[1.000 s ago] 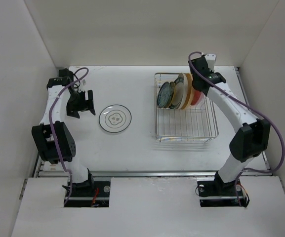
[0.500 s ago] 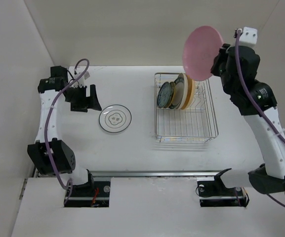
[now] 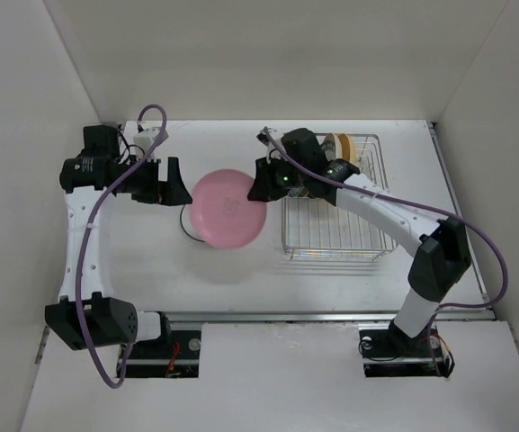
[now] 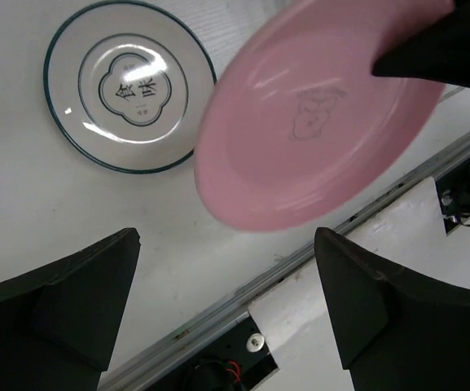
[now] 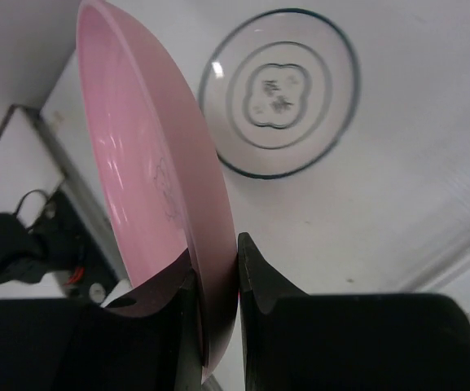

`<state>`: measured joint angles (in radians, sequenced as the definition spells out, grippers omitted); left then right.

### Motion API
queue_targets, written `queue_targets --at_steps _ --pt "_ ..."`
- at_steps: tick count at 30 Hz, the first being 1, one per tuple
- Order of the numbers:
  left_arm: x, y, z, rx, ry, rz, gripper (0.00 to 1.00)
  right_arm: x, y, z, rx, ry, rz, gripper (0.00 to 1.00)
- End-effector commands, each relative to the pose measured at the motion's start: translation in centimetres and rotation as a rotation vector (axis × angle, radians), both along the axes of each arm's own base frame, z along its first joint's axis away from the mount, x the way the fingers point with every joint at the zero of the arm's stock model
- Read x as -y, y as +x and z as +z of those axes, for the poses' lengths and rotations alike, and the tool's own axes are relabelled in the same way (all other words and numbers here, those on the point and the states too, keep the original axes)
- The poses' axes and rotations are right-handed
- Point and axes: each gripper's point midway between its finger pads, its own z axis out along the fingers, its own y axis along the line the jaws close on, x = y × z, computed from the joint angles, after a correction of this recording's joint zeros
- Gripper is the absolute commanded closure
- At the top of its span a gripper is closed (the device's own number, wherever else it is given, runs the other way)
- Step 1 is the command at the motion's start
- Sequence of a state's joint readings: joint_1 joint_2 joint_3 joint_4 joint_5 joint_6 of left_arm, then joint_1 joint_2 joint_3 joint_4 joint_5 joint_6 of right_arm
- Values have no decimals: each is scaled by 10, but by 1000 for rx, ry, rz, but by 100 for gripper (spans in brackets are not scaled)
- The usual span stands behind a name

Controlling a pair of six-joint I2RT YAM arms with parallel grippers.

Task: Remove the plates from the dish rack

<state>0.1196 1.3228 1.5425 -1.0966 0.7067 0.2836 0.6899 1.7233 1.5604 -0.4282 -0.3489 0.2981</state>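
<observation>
My right gripper (image 3: 263, 183) is shut on the rim of the large pink plate (image 3: 230, 209) and holds it over the table left of the dish rack (image 3: 340, 236). In the right wrist view the pink plate (image 5: 137, 163) is pinched edge-on between the fingers of the right gripper (image 5: 216, 277). The white plate with the teal rim (image 5: 279, 90) lies flat on the table below it, mostly covered in the top view. My left gripper (image 3: 165, 183) is open and empty just left of the pink plate (image 4: 312, 122). Cream and orange-yellow plates (image 3: 340, 146) stand at the rack's far end, partly hidden by the right arm.
The white plate (image 4: 129, 85) lies beside the pink one in the left wrist view, with the table's front rail (image 4: 243, 285) below. The right arm (image 3: 376, 202) stretches across the rack. White walls close in the table on three sides.
The right arm has swung the pink plate from above the rack to the left, over the white plate. The left gripper has shifted slightly toward it.
</observation>
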Motion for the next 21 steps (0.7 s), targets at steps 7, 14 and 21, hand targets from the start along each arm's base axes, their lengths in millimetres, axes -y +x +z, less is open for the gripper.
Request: queue_targets --at_steps 7,14,21 --pt "-11 -3 -50 -94 109 -17 15 -54 -42 93 134 373 310 100" --pt "5 -10 -35 -85 18 -76 84 -68 -48 75 75 369 349 100" --pt "7 -14 -32 -130 -4 -30 100 -69 -42 76 91 368 324 93"
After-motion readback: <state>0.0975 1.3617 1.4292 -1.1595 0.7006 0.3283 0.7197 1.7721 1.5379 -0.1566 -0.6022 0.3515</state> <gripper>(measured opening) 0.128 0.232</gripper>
